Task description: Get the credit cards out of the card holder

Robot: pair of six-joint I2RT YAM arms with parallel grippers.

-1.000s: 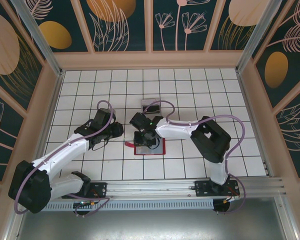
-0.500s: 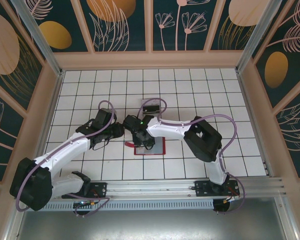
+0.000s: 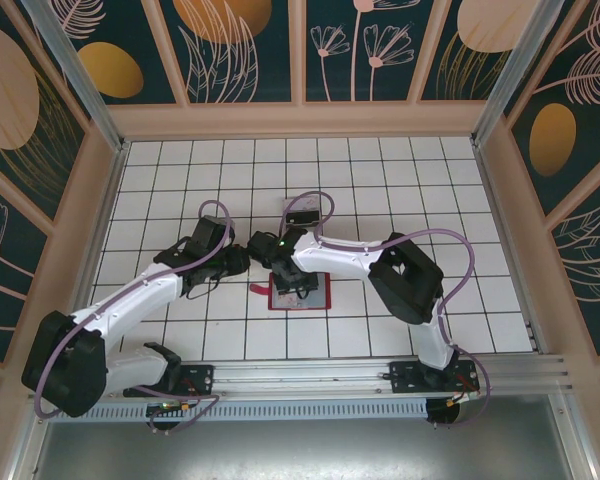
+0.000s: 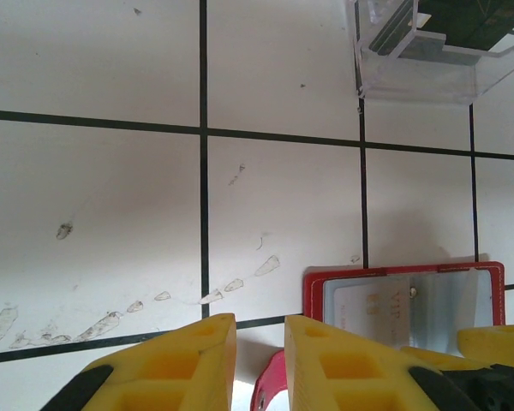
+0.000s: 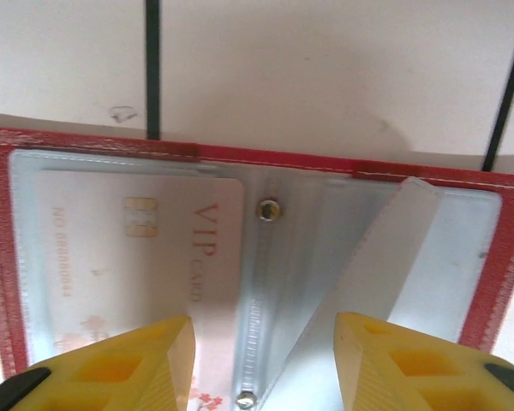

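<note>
In the top view, the card holder [image 3: 318, 298] lies open on the tiled surface [image 3: 180, 170], near the middle. The right tool [image 3: 288, 280] hangs directly over it, while the left tool [image 3: 236, 262] sits just beside its left edge. A clear plastic box [image 3: 302, 212] rests farther back.

The left wrist view has the left tool [image 4: 259, 364] low over the surface [image 4: 94, 197], its yellow fingers [image 4: 167, 368] a narrow gap apart. A red tab [image 4: 270, 387] shows at the foot of that gap, but it cannot be told whether it is pinched. The holder [image 4: 313, 295] lies ahead to the right, and the box [image 4: 420, 64] is well beyond.

In the right wrist view, the right tool [image 5: 261, 368] stands wide apart above the holder [image 5: 507, 257]. A credit card [image 5: 111, 265] marked VIP sits in the left pocket. A pale sheet [image 5: 385, 274] slants up across the right half.
</note>
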